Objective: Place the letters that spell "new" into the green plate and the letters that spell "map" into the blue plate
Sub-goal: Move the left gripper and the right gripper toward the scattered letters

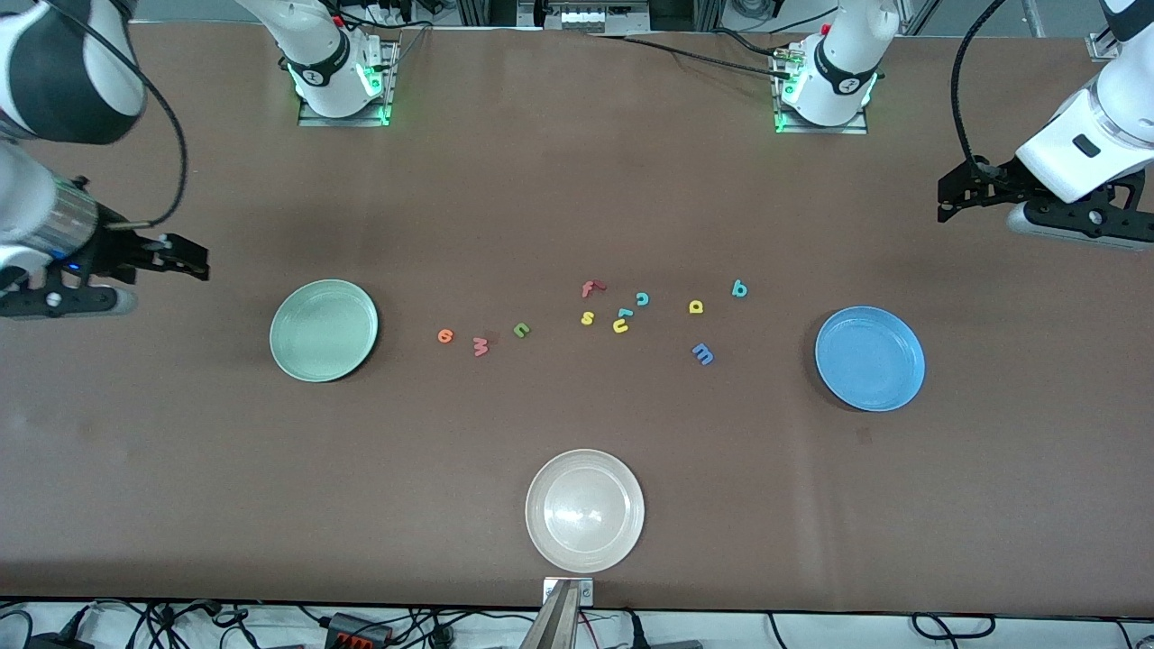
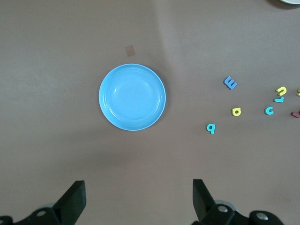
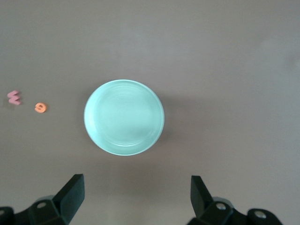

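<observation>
My left tool point(image 2: 136, 197) and right tool point(image 3: 136, 197) hang with jaws apart, holding nothing, each over its end of the brown counter point(image 1: 577, 180). The pale mint-green round plate point(image 1: 324, 330) sits empty toward the right arm's end, so the orange foam "e" point(image 1: 444, 335), pinkish-red "w" point(image 1: 480, 346) and dark green "n" point(image 1: 521, 330) beside it suit that arm. The medium-blue round plate point(image 1: 870, 358) sits empty toward the left arm's end, near the blue "m" point(image 1: 702, 354), yellow "a" point(image 1: 695, 306) and teal "p" point(image 1: 739, 288).

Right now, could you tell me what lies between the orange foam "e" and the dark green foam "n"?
In the front view, only the pinkish-red foam "w", slightly nearer the camera than the "e" and "n".
</observation>
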Robot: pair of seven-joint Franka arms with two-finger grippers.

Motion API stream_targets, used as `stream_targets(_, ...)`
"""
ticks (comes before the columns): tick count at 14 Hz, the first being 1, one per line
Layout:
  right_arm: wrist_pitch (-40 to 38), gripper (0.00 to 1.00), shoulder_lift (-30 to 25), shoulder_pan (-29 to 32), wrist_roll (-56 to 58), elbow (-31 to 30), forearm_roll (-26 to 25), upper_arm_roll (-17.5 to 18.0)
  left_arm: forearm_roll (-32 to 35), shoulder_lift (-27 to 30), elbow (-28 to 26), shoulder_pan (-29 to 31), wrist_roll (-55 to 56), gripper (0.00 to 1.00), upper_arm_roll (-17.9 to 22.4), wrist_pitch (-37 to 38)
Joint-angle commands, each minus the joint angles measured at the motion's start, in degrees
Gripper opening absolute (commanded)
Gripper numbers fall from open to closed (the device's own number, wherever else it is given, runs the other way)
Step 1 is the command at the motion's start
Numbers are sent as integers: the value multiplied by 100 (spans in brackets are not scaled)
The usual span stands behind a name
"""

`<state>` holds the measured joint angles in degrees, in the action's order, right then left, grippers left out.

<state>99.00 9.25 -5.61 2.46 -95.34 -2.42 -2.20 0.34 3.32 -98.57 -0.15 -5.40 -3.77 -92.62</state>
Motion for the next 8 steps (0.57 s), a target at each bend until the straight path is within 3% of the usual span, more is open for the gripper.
stream_targets(1, 232, 100, 374, -466, -280, 33, 22, -9, 98, -208, 154, -20, 22, 100, -36, 252)
stream_targets(5, 892, 100, 998, -1125, -526, 42, 48, -9, 63, -980, 189, -134, 30, 100, -212, 306)
stream_targets(8, 1401, 100, 1560, -1433, -545, 42, 48, -9, 54, -1981, 531, -415, 57, 100, -361, -52)
